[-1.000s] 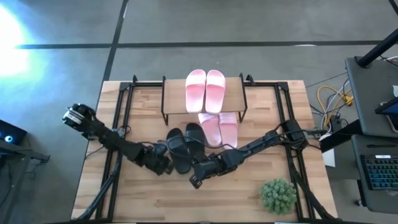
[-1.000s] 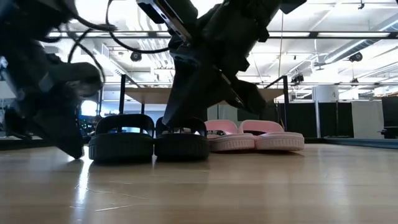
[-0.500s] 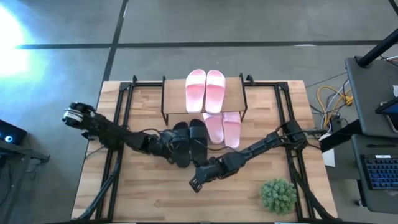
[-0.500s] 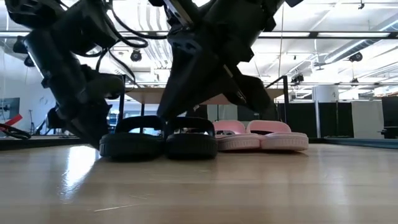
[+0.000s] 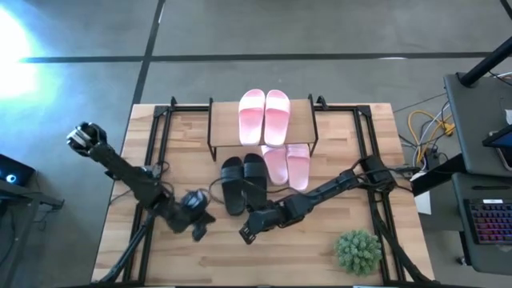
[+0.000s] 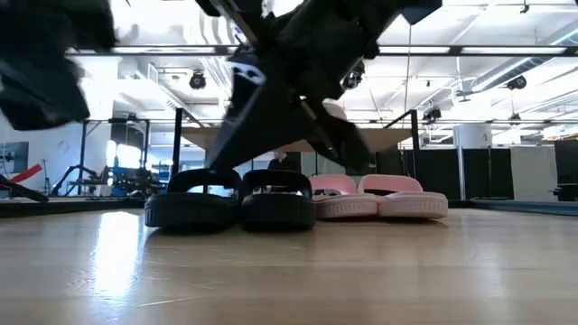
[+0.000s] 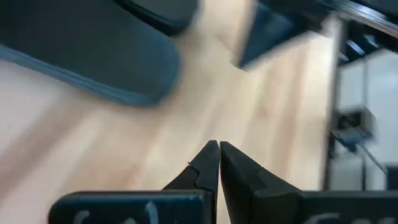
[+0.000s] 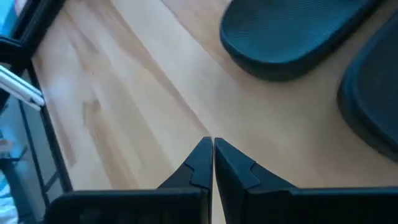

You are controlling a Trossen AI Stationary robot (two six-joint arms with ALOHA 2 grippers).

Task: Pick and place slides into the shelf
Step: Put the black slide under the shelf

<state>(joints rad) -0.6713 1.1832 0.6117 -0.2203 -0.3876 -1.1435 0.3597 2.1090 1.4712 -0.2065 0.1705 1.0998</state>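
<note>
Two black slides [image 5: 243,182] lie side by side on their soles just in front of the shelf [image 5: 220,122]; the low view shows them as the black slides [image 6: 230,200]. One light pink pair [image 5: 264,114] lies on the shelf's top board. A second pink pair [image 5: 286,164] lies on the table, partly under that board. My left gripper [image 5: 198,231] is shut and hovers near-left of the black pair, whose heel [image 7: 118,62] shows in its wrist view. My right gripper [image 5: 245,235] is shut just near of the black heels [image 8: 292,31].
A green plant ball [image 5: 358,252] sits at the table's near right corner. Black metal frame rails [image 5: 158,140] run along both sides of the tabletop. Bare wood lies along the near edge between the grippers and the plant.
My left gripper swung in against the black pair from the left, then drew back toward the near left corner. The black slides slid toward the shelf and straightened up side by side; the pink pair on the table shifted slightly right. My right gripper eased slightly to the left.
</note>
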